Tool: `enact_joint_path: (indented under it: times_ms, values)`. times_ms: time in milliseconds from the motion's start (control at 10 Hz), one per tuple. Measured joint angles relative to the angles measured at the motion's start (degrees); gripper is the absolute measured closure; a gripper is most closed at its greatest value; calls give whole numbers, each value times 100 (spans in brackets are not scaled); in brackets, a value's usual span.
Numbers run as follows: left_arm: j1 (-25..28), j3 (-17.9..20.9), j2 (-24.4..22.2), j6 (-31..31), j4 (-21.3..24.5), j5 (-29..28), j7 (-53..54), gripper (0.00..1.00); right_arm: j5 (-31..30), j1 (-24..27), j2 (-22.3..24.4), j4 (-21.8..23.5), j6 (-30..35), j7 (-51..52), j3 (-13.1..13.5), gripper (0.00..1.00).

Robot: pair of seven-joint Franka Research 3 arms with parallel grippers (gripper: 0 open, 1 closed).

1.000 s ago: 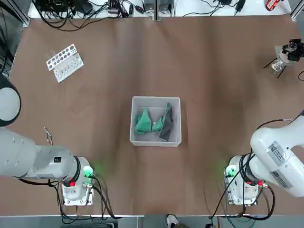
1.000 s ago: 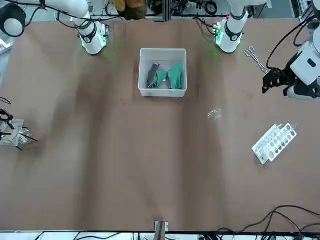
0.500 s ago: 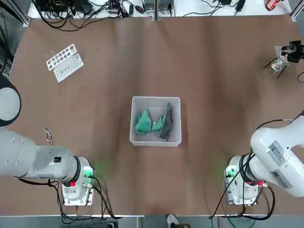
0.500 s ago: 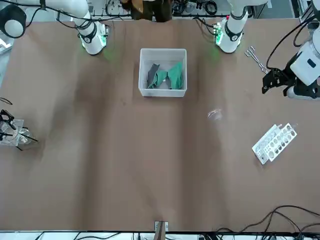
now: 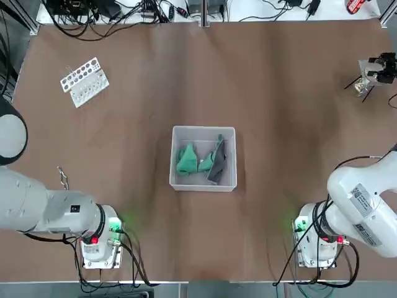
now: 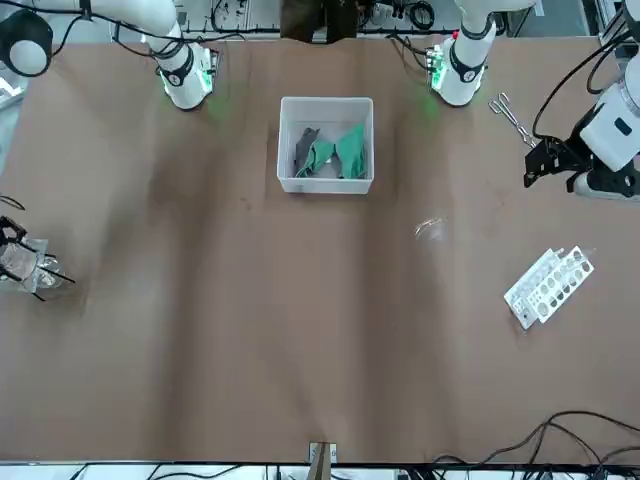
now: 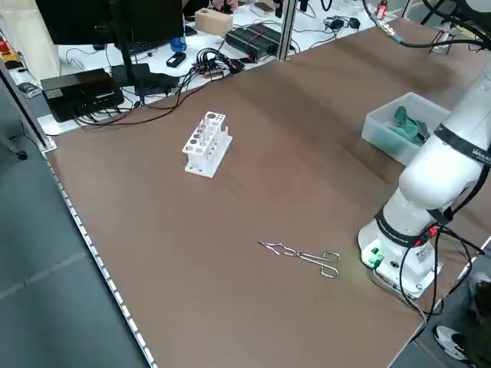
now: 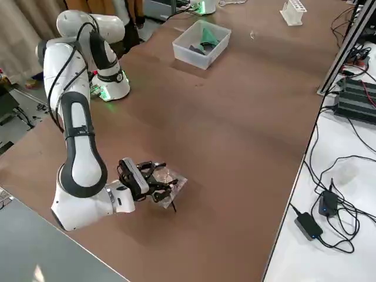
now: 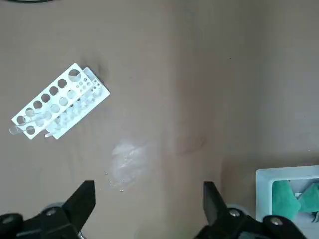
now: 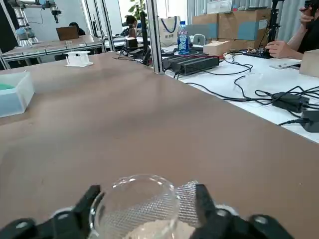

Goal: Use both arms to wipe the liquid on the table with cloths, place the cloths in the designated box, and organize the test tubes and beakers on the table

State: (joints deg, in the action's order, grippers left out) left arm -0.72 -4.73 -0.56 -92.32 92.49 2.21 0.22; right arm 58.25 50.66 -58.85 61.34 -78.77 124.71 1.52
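The pale box [image 5: 203, 131] sits mid-table and holds both teal and dark grey cloths [image 5: 200, 160], also seen in the front view as cloths [image 6: 333, 152]. At the table's far right edge my right gripper [image 8: 150, 175] is low over a glass beaker [image 10: 137, 201] on a wire-mesh pad [image 8: 176, 183]. Its fingers [image 10: 92, 199] stand open on either side of the glass. My left gripper [image 6: 550, 162] hangs open and empty high over the table's left side. The white test tube rack [image 5: 84, 81] lies at the far left.
Metal tongs [image 7: 303, 255] lie near the left arm's base. A small pale wet-looking patch [image 9: 127, 159] shows between rack and box. Cables and power bricks line the far edge [image 5: 124, 12]. A person's hand [image 10: 279, 49] rests on a desk beyond the table.
The right gripper has shifted slightly at the beaker, towards the table's right edge. The left arm, box, cloths and rack have not moved.
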Motion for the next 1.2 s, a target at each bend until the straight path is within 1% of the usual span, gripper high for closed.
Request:
enact_joint_path:
  times_ms: [100, 300, 600, 700, 900, 1100, 1200]
  values:
    - [0, 0, 0, 0, 0, 0, -1, 4, 0, 0, 0, -2, 1, 0, 10, 1]
    - [0, 0, 0, 0, 0, 0, -2, 4, -64, 9, 0, -8, 13, 0, 65, 1]
    - [0, -1, 0, 0, 0, 0, -2, 4, -82, 89, 1, -76, 162, 0, 75, 1]
    - [0, -1, 0, 0, 0, 0, -2, 4, -83, 117, 7, -119, 272, -4, 85, 1]
    - [0, -1, 0, 0, 0, 0, -2, 4, -88, 138, 21, -186, 567, -14, 198, 1]
    - [0, -1, 0, 0, 0, 0, -2, 4, -88, 144, 70, -205, 746, -96, 211, 1]
    - [1, 0, 0, 0, 1, 0, -2, 4, -88, 144, 107, -210, 909, -322, 212, 1]
